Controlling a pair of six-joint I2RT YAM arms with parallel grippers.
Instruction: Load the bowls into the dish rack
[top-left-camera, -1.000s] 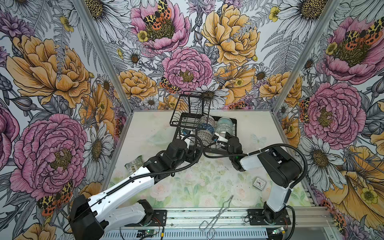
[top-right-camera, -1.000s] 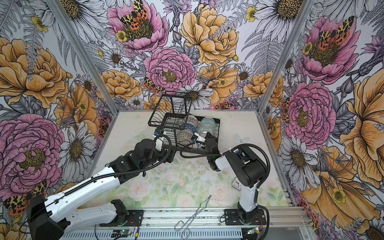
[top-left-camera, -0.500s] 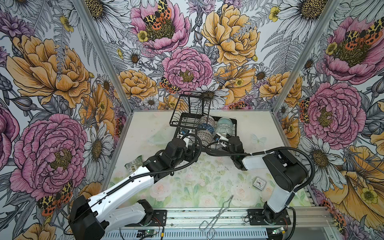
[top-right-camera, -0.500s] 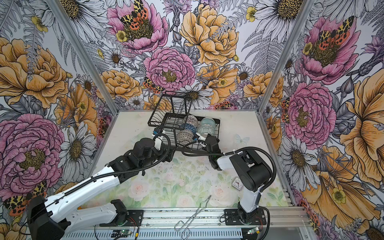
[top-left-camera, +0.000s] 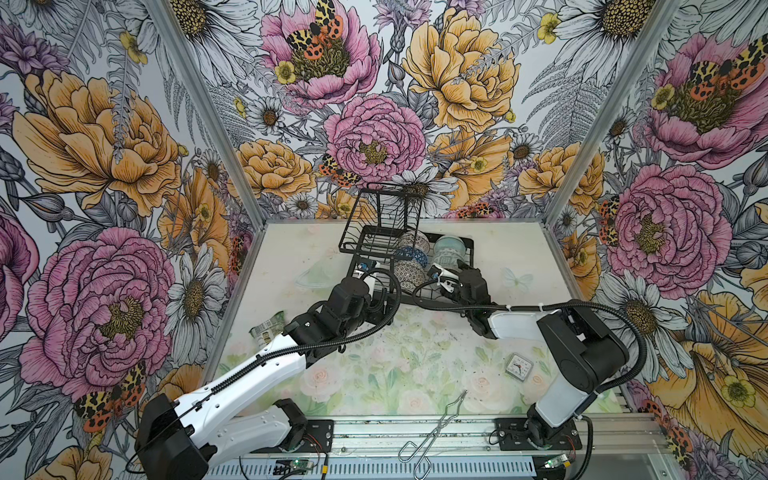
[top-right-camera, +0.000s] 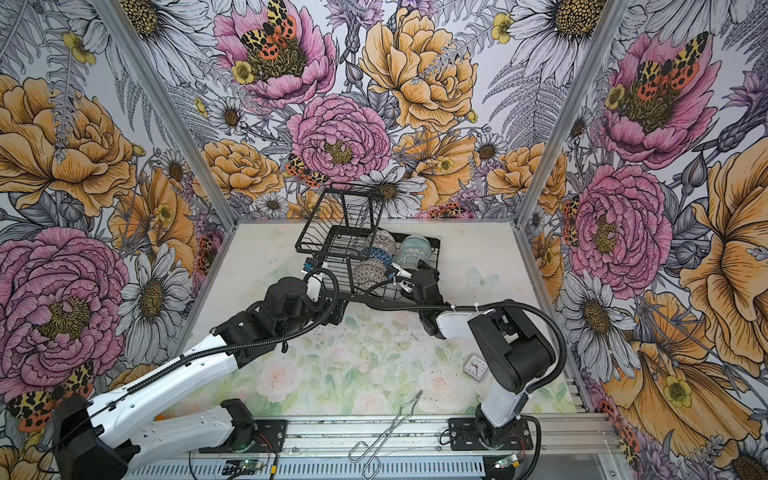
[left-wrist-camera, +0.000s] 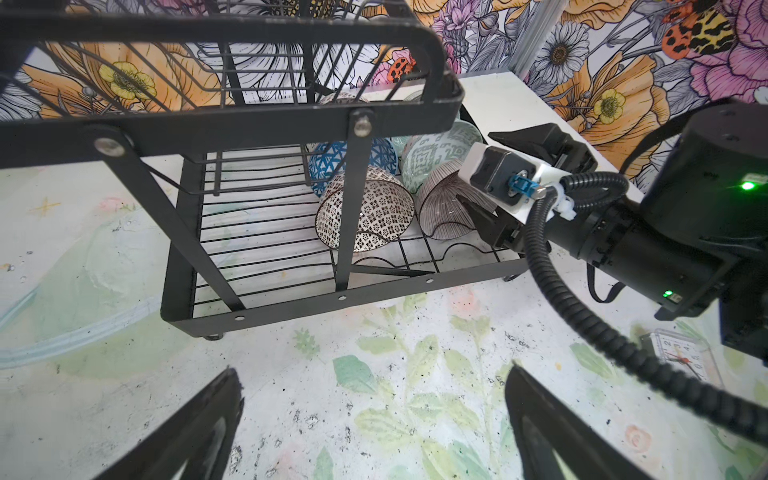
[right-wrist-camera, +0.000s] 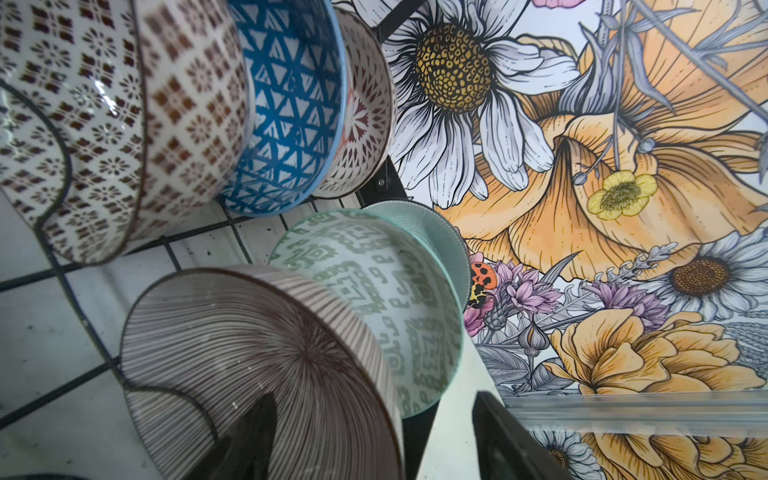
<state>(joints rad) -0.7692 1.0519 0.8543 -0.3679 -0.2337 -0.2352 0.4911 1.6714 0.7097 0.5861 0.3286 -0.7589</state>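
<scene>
The black wire dish rack (top-left-camera: 468, 249) (left-wrist-camera: 291, 303) stands at the back of the table. In its lower tray several bowls stand on edge: a dotted one (top-left-camera: 409, 272) (right-wrist-camera: 124, 124), a blue one (top-left-camera: 411, 253) (right-wrist-camera: 291, 104), a grey-green patterned one (right-wrist-camera: 374, 291), a mint one (top-left-camera: 451, 245), and nearest, a pinkish striped one (left-wrist-camera: 442, 208) (right-wrist-camera: 249, 340). My right gripper (right-wrist-camera: 374, 436) (top-left-camera: 438, 278) is open astride the striped bowl's rim, one finger inside and one outside. Over the bare table in front of the rack, my left gripper (left-wrist-camera: 374, 415) (top-left-camera: 384, 301) is open and empty.
A small square clock (top-left-camera: 519, 365) lies on the table near the right arm's elbow. Metal tongs (top-left-camera: 436, 428) lie across the front edge. A crumpled packet (top-left-camera: 268, 328) sits by the left wall. The rack's raised upper basket (top-left-camera: 374, 216) overhangs its left end.
My right gripper has opened and let go of the striped bowl, which now rests in the rack's lower tray. The left arm has hardly moved.
</scene>
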